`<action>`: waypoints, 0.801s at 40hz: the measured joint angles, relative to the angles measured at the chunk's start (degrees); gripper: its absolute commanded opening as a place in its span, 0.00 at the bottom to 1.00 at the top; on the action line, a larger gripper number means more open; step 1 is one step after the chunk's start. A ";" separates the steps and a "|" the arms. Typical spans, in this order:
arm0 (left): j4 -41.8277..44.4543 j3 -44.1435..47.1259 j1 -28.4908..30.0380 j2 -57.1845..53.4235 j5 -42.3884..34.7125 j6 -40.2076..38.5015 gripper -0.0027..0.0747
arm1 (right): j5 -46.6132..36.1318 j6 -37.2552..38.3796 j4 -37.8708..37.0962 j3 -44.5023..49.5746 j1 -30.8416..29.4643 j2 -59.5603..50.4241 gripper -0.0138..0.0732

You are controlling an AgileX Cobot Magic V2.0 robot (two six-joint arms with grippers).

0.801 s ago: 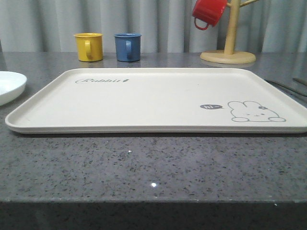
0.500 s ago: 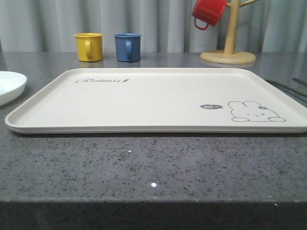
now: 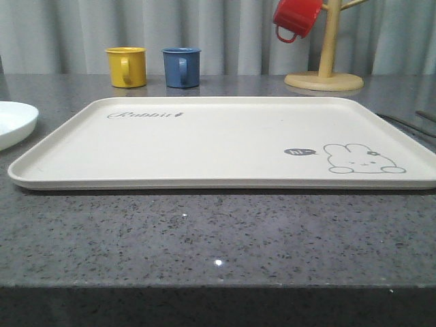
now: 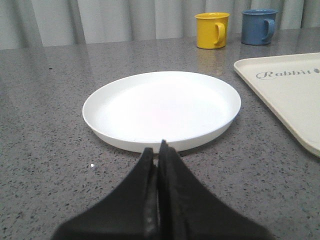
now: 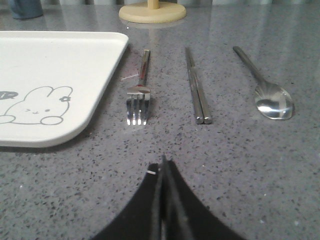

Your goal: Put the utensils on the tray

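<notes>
1. Front view: we see the cream tray (image 3: 225, 139) lying flat and bare on the speckled grey counter (image 3: 218, 231), with the white plate (image 3: 15, 122) just off its left end. Yellow mug (image 3: 127, 66) and blue mug (image 3: 182, 67) stand behind it against a grey curtain (image 3: 204, 34); a red mug (image 3: 297, 18) hangs on the wooden mug tree (image 3: 324, 75).

2. Left wrist view: our left gripper (image 4: 159, 150) has its fingers pressed together, holding nothing. The plate (image 4: 161, 109) sits directly ahead of the tips, close to them, with the tray's corner (image 4: 285, 90) off to one side.

3. Right wrist view: our right gripper (image 5: 163, 165) is likewise closed and empty. Ahead of it lie the fork (image 5: 139, 92), chopsticks (image 5: 197, 90) and spoon (image 5: 262, 85), side by side and apart, all off the tray (image 5: 55, 80). Each has its long axis running away from the claw, working ends nearest. The fork lies just beside the tray's edge, so we judge the right arm best placed for the cutlery and the left for the plate.
</notes>
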 measured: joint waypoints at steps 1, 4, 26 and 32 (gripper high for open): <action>0.00 0.00 0.00 0.00 0.00 0.00 0.01 | 0.00 0.00 0.00 0.00 0.00 0.00 0.08; 0.00 0.00 0.00 0.00 0.00 0.00 0.01 | 0.00 0.00 0.00 0.00 0.00 0.00 0.08; 3.70 0.00 0.00 0.00 -16.79 0.00 0.01 | -8.24 0.00 0.65 0.00 0.00 0.00 0.08; 3.72 -3.93 0.00 0.00 -19.81 0.00 0.01 | -2.64 0.00 0.76 -4.46 0.00 0.00 0.08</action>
